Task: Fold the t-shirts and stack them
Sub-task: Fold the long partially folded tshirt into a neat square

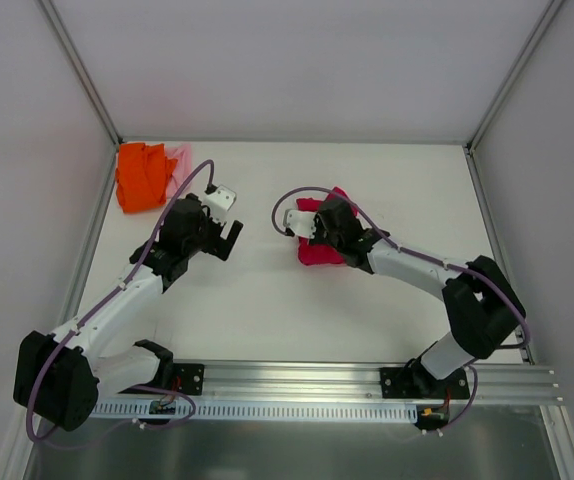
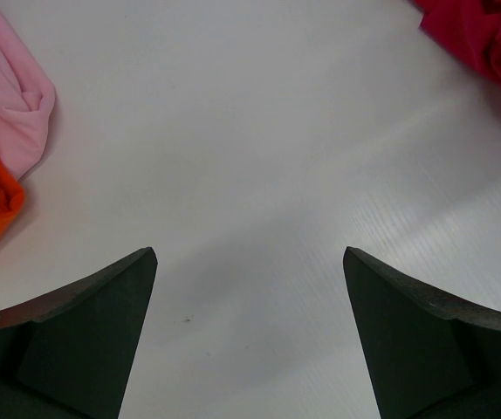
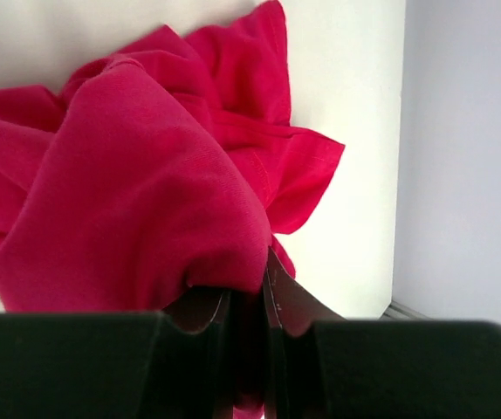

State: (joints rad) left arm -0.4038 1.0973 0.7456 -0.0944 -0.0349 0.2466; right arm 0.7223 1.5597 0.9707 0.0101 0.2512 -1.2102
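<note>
Right gripper [image 3: 249, 301]: jaws pinched together on a fold of the crimson-red t-shirt [image 1: 319, 252]. In the right wrist view the cloth balloons out from between the fingers in a loose wad with a hemmed edge showing, so it is not folded.

Crimson shirt: middle of the table [image 1: 387, 180], slightly right of centre, bunched under and around the right gripper. In the top view the bundle runs roughly near to far, but it is too crumpled to show a true long axis, and sleeves and collar can't be made out.

Left gripper [image 2: 250, 253]: jaws wide apart, nothing between them, only bare table below. It sits left of the crimson bundle, with open table between. In its own camera the red cloth shows only at the far-right corner.

Orange t-shirt [image 1: 139, 178] and pale pink t-shirt [image 1: 179, 168]: heaped together at the far-left corner, touching, pink on the right side of the orange. Both are crumpled and well apart from the crimson shirt.

Judgement: the fold is not yet begun. The shirt needs spreading first. The cloth lies to the right of the free left gripper, which is the arm placed to take a second edge, opposite the right gripper's hold.
</note>
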